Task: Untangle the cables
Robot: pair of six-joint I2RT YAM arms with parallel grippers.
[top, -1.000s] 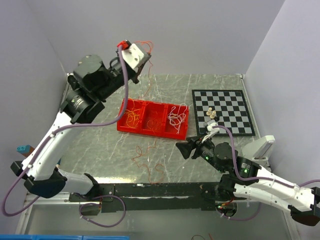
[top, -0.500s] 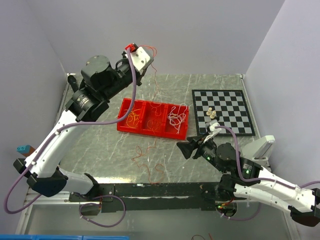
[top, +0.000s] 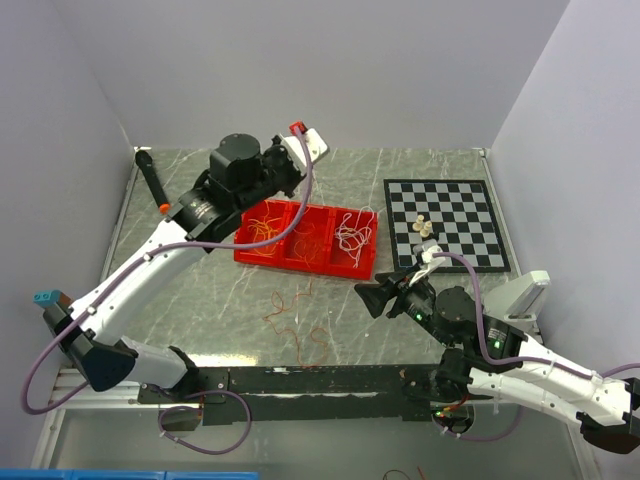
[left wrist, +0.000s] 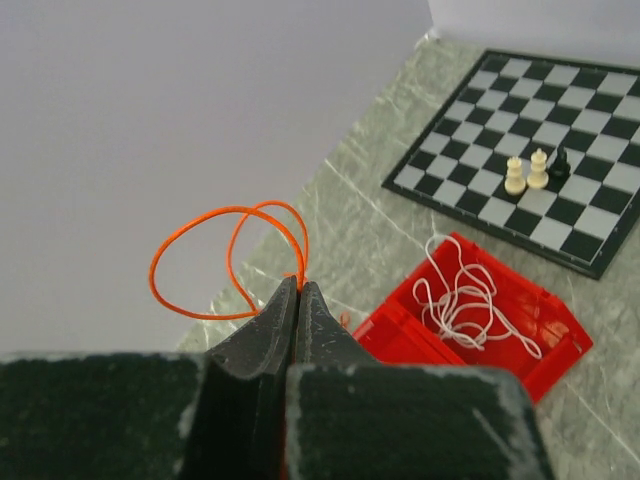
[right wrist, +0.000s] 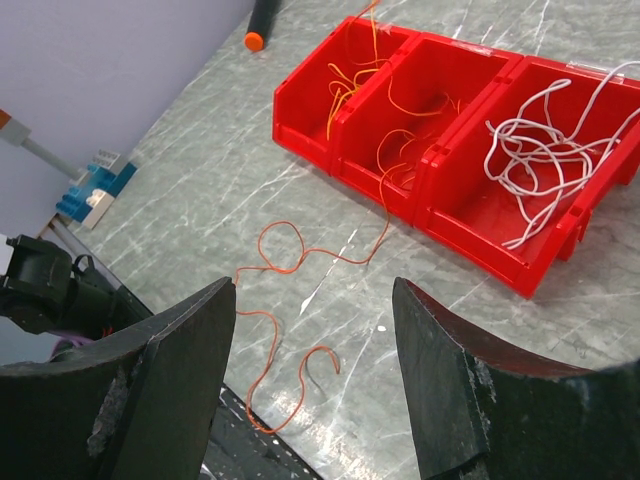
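Pinching one orange cable (left wrist: 215,211) between fully closed fingers, the left tool (left wrist: 298,285) hangs high above the far side of the red tray (top: 300,262), a double loop of wire standing up past its tips. The rest of the cables lie lower. Orange tangles fill the tray's left and middle compartments, a white cable (top: 353,235) is heaped in the right one, and a loose orange strand (right wrist: 262,243) trails over the front wall onto the bench (top: 200,290). The right tool (right wrist: 315,300) hovers near the tray's front right corner, jaws wide apart and holding nothing. From the right wrist view a strand rises out of the middle compartment, probably the pinched one. With nothing pinning the heap, I'd expect a further lift to drag the whole knot up or tighten it. The wire is also thin enough to slide out of the grip. The draped strand could catch on the tray wall and tug the light tray towards the chessboard (top: 450,220).
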